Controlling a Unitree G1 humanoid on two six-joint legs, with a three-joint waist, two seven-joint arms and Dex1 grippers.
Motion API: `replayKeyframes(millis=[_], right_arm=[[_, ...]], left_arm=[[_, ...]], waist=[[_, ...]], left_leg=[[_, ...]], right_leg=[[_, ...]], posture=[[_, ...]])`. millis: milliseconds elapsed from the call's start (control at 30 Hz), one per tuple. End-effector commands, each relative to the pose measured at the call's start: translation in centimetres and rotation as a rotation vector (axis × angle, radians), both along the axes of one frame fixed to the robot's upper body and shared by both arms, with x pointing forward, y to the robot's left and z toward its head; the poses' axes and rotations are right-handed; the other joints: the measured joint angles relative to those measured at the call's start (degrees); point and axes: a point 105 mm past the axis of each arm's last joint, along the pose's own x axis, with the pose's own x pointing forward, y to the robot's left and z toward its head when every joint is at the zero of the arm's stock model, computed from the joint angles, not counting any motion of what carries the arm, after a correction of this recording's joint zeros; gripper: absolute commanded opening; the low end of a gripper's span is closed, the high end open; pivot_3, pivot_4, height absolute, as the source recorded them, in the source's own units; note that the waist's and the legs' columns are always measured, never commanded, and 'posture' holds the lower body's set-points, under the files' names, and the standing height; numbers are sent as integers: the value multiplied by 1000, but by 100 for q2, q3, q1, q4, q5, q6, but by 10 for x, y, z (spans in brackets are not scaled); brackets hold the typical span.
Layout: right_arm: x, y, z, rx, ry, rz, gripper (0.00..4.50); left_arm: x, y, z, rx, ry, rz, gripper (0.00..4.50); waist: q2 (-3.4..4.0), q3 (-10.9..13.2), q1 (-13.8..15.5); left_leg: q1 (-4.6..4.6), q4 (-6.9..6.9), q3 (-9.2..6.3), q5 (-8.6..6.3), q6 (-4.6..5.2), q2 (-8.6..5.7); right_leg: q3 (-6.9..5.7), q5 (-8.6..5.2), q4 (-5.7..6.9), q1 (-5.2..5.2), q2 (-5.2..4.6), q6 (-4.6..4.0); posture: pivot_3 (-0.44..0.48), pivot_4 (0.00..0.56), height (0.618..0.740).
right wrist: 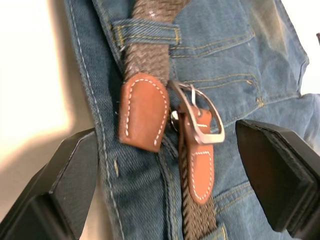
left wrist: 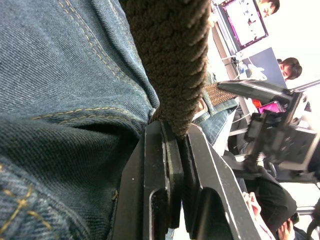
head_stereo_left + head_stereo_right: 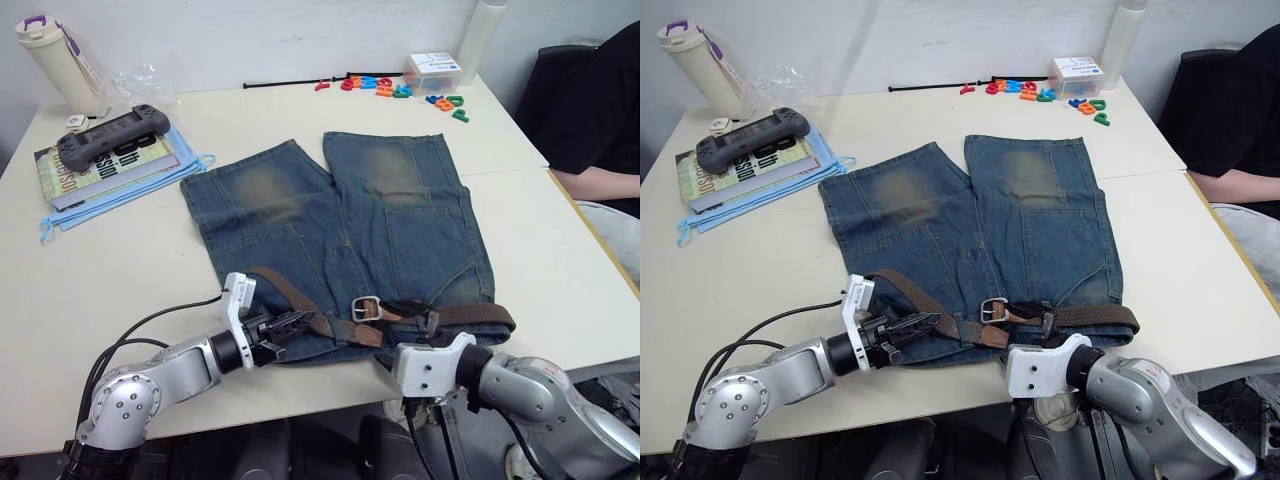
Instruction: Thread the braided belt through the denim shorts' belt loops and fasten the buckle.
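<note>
Pinching the braided belt (image 2: 172,60) between closed fingers, the left gripper (image 3: 290,327) sits at lower centre-left, on the denim shorts' (image 3: 340,220) waistband. The right gripper (image 1: 170,185) hangs wide open, fingers either side of the tan tip (image 1: 142,112) and silver buckle (image 1: 200,117), touching neither.

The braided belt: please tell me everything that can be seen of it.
The braided belt is a dark-brown woven strap with tan leather ends stitched in white and a silver buckle. It lies along the waistband of the denim shorts, passing under at least one belt loop. The tan tip rests beside the buckle, not fastened. The left gripper is shut on the strap; the right gripper is open around tip and buckle.
</note>
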Motion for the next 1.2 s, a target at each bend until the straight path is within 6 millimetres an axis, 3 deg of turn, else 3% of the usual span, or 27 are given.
replayKeyframes(millis=[33,167,233,433,500,533,767,900,1033,1200], right_arm=[[-7,8,-2,-1,-23,43,4486],[-5,7,-4,-6,-32,29,4486],[-4,7,-5,-12,-35,26,3977],[-8,6,-6,-15,-29,27,1354],[-8,5,-6,-15,-29,27,269],[-8,6,-5,-14,-32,27,33],[-7,7,-2,1,-40,22,33],[-5,6,3,12,-44,18,0],[-3,5,11,32,-10,27,0],[0,9,18,59,44,45,0]], left_arm=[[-3,-4,10,-31,-22,-23,0],[-3,-3,10,-31,-19,-20,0],[-3,-3,10,-29,-18,-20,0],[-3,-3,9,-26,-13,-22,0],[-3,-4,9,-26,-12,-24,0],[-2,-4,9,-25,-11,-24,0],[-1,-4,8,23,-41,-47,0],[-3,3,19,23,-109,-72,1462],[-13,18,28,108,-210,-132,3246],[-34,22,32,263,-397,-290,3246]], waist=[[0,0,-1],[0,0,-4],[0,0,-4],[0,0,-4],[0,0,-7],[0,0,-7],[0,0,-7],[0,0,-11],[1,0,-20],[1,1,-27]], left_leg=[[1,0,-2,0,0,0],[19,0,-3,0,-1,0],[58,-9,-6,-2,-5,0],[71,-11,-10,-5,-6,7],[72,-10,-9,-5,-6,7],[72,-9,-8,-5,-6,7],[74,-8,-9,-5,-6,5],[74,-8,-8,-5,-6,5],[74,-9,-8,-5,-8,7],[74,-14,-6,-7,-10,13]], right_leg=[[-1,0,0,1,0,0],[-3,0,-2,23,0,0],[-8,-1,-16,68,4,-1],[-9,-2,-21,82,7,-3],[-8,-2,-20,82,7,-3],[-7,-2,-18,82,7,-3],[-7,-2,-13,82,7,-3],[-7,-2,-13,82,8,-3],[-8,-4,-11,80,11,-7],[-8,-9,-15,79,11,-15]], posture=[[0,150,714],[0,150,714],[0,150,714],[0,150,714],[0,150,714],[0,150,714],[0,150,714],[0,150,714],[0,150,714],[0,150,714]])
